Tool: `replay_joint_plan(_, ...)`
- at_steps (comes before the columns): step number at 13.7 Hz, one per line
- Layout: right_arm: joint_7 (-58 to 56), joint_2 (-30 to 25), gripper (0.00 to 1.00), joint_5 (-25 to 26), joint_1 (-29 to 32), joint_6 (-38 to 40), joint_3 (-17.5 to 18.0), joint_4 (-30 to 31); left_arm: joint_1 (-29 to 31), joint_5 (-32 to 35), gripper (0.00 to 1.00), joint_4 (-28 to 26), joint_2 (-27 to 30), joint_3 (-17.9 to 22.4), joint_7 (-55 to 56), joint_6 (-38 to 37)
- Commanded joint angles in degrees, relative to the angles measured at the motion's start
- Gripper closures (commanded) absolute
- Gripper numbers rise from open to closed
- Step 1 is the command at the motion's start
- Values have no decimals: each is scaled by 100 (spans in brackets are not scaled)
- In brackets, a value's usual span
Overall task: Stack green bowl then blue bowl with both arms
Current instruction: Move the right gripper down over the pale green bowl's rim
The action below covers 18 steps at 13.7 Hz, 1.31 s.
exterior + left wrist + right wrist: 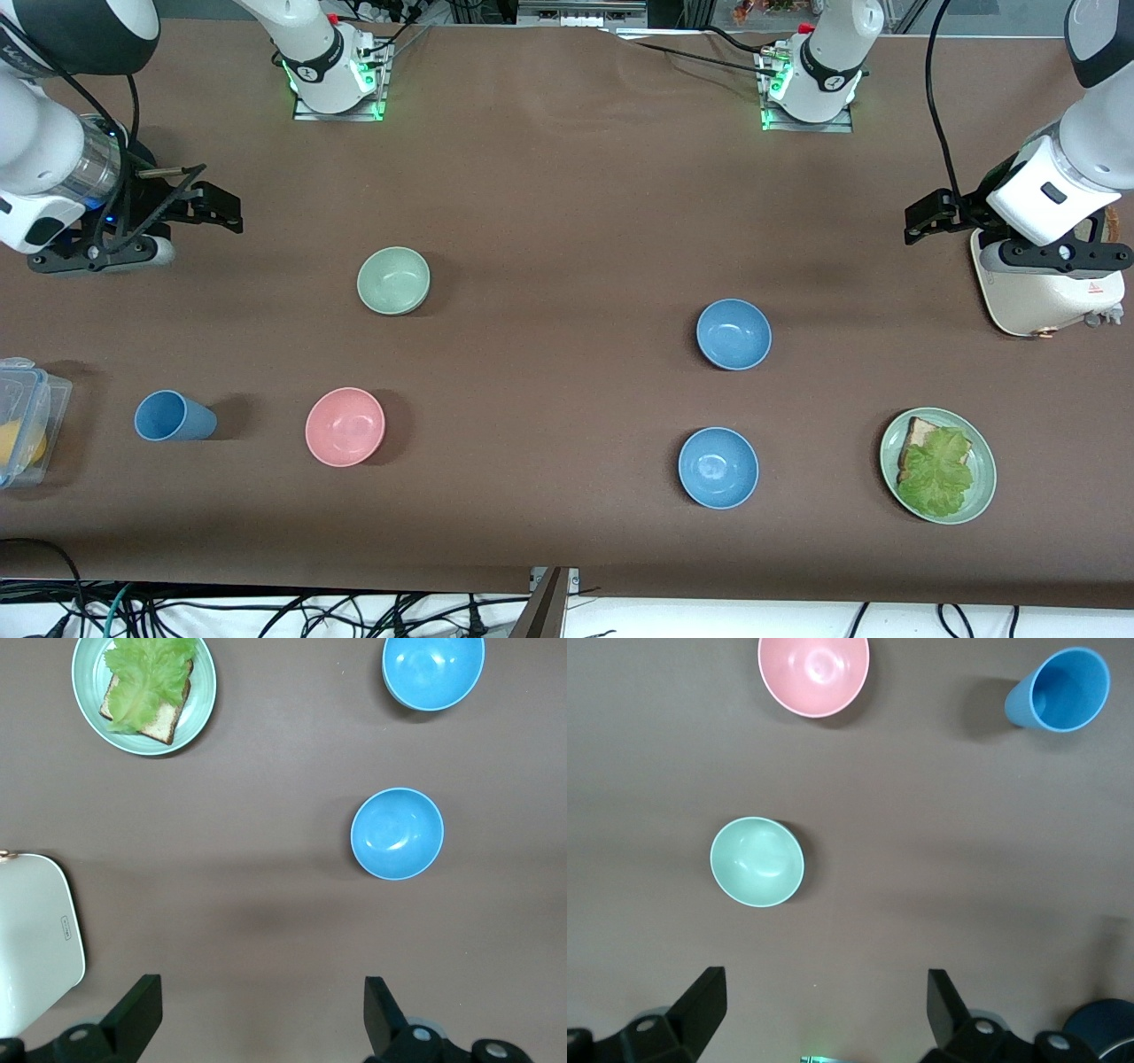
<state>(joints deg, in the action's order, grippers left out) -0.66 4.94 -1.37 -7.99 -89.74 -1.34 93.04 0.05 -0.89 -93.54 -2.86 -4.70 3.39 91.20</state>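
The pale green bowl point(393, 280) point(757, 861) stands upright and empty on the brown table, toward the right arm's end. Two matching blue bowls stand toward the left arm's end: one point(733, 333) point(397, 833) farther from the front camera, the other point(718, 467) point(433, 669) nearer to it. My right gripper point(223, 211) point(826, 988) hangs open over bare table at its end, holding nothing. My left gripper point(921, 221) point(263, 992) hangs open and empty over bare table beside a white appliance. Both arms are well apart from the bowls.
A pink bowl point(345, 426) and an upright blue cup point(174, 416) lie nearer the front camera than the green bowl. A clear lidded box point(22, 432) sits at that table end. A green plate point(983, 483) with bread and lettuce and the white appliance point(1045, 292) occupy the left arm's end.
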Motion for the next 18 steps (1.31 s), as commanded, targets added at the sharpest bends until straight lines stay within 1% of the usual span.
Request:
replay_joint_plan(1, -13, -54, 0, -4, 78, -428, 81, 502, 48, 71, 0, 125, -13, -57, 48, -120)
replay_joint_plan(5, 75, -54, 0, -48, 60, -1946, 125, 1723, 48, 71, 0, 125, -13, -48, 48, -129)
replay_joint_plan(8, 644, -37, 0, -48, 52, -3063, 502, 2558, 48, 71, 0, 125, -13, -40, 39, -129)
replay_joint_plan(9, 699, 7, 0, -48, 52, -3450, 564, 2796, 48, 71, 0, 125, -13, -40, 39, -120)
replay_joint_plan(12, 708, 279, 0, -48, 43, -4846, 573, 3648, 48, 71, 0, 125, -13, -40, 39, -120)
replay_joint_plan(13, 708, 367, 0, -48, 43, -5190, 591, 3868, 48, 71, 0, 125, -13, -40, 39, -129)
replay_joint_plan(14, 708, 437, 0, -48, 43, -5342, 599, 3984, 48, 71, 0, 125, -13, -40, 39, -120)
replay_joint_plan(16, 812, 604, 0, -48, 43, -5422, 600, 4072, 48, 71, 0, 125, -13, -40, 39, -120)
replay_joint_plan(18, 988, 658, 0, -48, 34, -5501, 608, 4169, 48, 71, 0, 125, -13, -40, 39, -129)
